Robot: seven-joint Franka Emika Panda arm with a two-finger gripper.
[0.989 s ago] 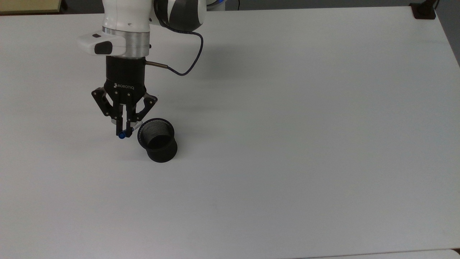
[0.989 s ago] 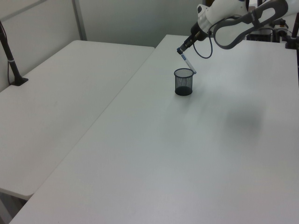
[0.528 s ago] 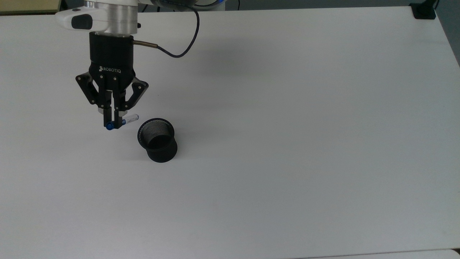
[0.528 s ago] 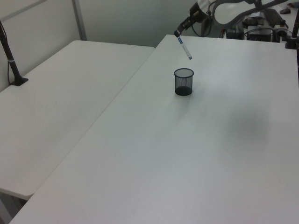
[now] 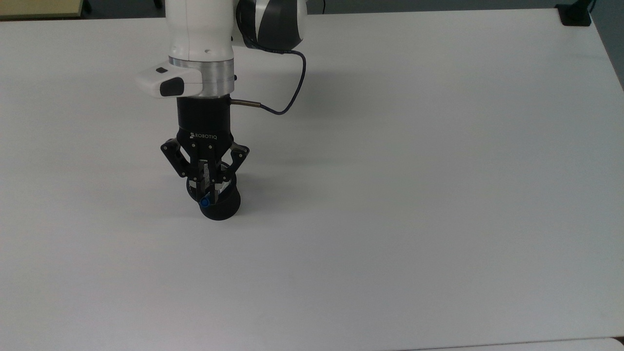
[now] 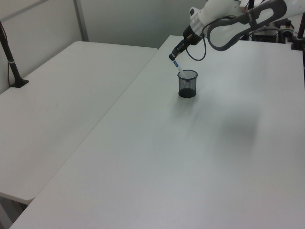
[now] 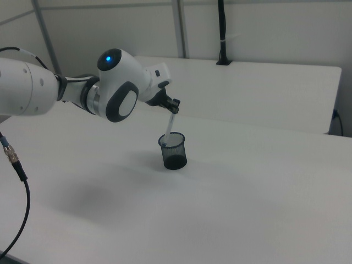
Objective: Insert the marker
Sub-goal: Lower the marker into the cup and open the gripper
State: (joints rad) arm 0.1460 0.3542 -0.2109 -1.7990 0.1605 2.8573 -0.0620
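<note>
Half a second ago I had the gripper point(image 5: 207, 195) to the top view's left of the black mesh cup point(image 5: 220, 207); now it has moved across and stands directly over the cup's mouth. The fingers point(image 5: 202, 186) are closed narrow on the marker point(image 6: 177, 68), holding it by its blue-capped upper end. The marker hangs tilted, and in the left view and the right view its lower end is already inside the rim of the cup. The cup stands upright on the white desk point(image 5: 414, 195). A thin cable point(image 5: 287, 100) loops from the wrist. Near the cup nothing blocks the way.
</note>
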